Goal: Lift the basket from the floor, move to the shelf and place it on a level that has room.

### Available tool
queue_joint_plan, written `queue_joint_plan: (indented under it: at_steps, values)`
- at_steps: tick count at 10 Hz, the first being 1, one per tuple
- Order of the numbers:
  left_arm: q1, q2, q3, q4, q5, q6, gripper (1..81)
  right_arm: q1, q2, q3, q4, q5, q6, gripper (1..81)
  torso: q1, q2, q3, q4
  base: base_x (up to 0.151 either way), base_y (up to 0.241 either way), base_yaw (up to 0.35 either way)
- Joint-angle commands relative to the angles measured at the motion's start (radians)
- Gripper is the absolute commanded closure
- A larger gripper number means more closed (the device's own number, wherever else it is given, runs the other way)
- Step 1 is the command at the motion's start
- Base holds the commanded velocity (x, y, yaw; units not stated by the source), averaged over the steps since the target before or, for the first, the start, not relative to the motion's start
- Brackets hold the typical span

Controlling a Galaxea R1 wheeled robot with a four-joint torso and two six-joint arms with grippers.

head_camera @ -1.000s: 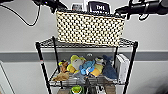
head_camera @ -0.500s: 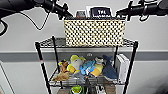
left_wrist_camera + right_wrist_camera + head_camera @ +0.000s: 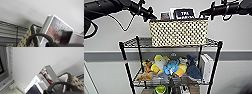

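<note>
Black wire shelf point(image 3: 124, 60) with thin posts, against a pale wall. Top level point(image 3: 137, 42): wire grid, the woven basket point(image 3: 178, 33) sits on it toward the right side, boxes standing up inside it; bare grid left of the basket. Tier below: a heap of colourful plush toys point(image 3: 167, 67) across the middle and a white box point(image 3: 206, 67) upright at the right end. Lower tier contents too cut off to identify.

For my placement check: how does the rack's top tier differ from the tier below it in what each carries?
The top tier carries the woven basket, with boxes standing in it. The tier below carries colourful plush toys and a white box at its right end. Both are black wire-grid levels of one shelf.
</note>
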Motion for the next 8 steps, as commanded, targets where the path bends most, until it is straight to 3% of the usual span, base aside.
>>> queue_joint_plan:
  at_steps: [1,4,8]
  values:
    - [-0.182,0.013,-0.056,0.028,-0.045,0.023,81.1,0.128,0.029,-0.054,-0.01,0.076,-0.017,81.1,0.0,0.0,0.0,0.0,0.0,0.0,0.0]
    - [-0.161,0.016,-0.079,0.032,-0.042,0.035,81.1,0.094,0.05,-0.106,-0.062,0.063,-0.032,81.1,0.0,0.0,0.0,0.0,0.0,0.0,0.0]
    - [-0.13,0.002,-0.077,0.008,-0.071,0.034,81.1,0.073,0.066,-0.126,-0.06,0.041,-0.053,81.1,0.0,0.0,0.0,0.0,0.0,0.0,0.0]
